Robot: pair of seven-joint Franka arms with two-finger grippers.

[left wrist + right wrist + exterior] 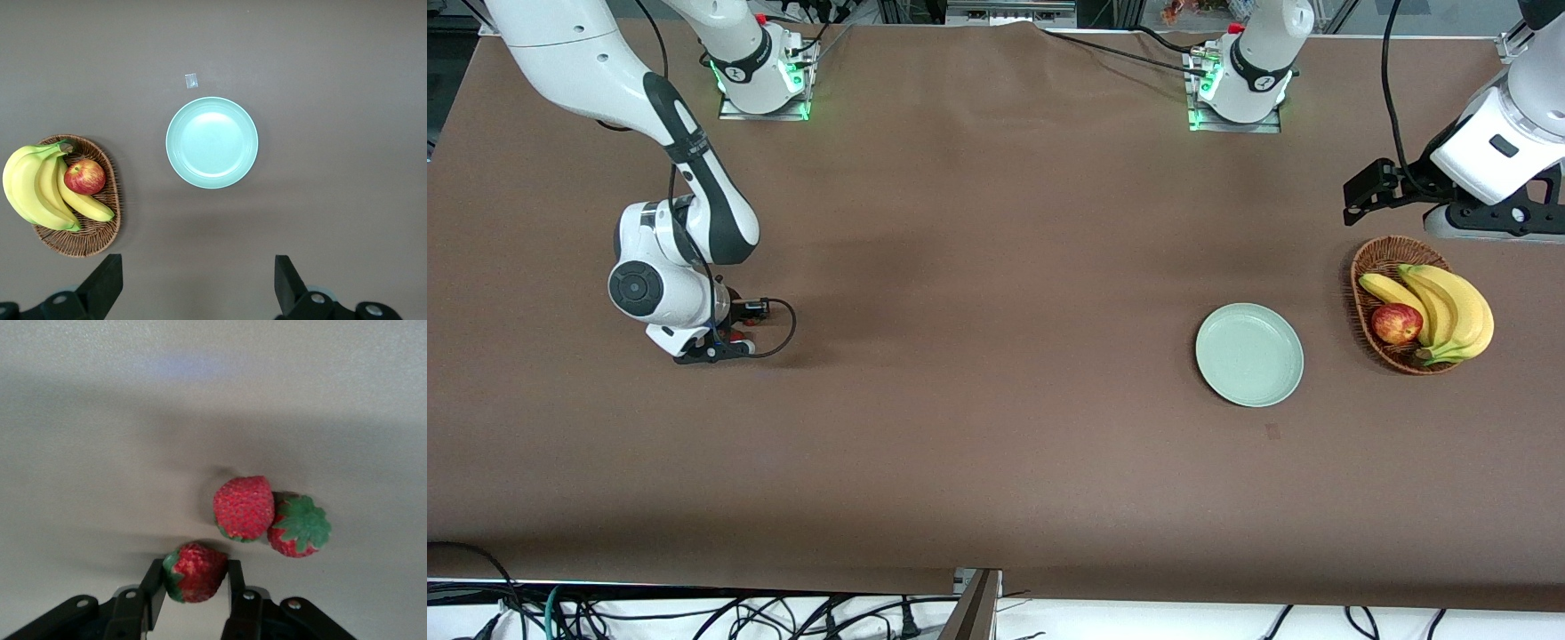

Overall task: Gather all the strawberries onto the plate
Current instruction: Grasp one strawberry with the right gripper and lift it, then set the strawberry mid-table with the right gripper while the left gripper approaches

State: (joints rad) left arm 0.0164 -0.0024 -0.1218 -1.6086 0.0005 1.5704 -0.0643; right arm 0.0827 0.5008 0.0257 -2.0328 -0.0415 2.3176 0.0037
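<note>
The right gripper (pixel 195 583) sits low at the table, fingers clamped on one strawberry (pixel 194 571); two more strawberries (pixel 243 507) lie touching just past the fingertips. The mint-green plate (pixel 1249 355) lies empty, well apart. The left gripper (pixel 199 283) waits above it, fingers apart.
</note>
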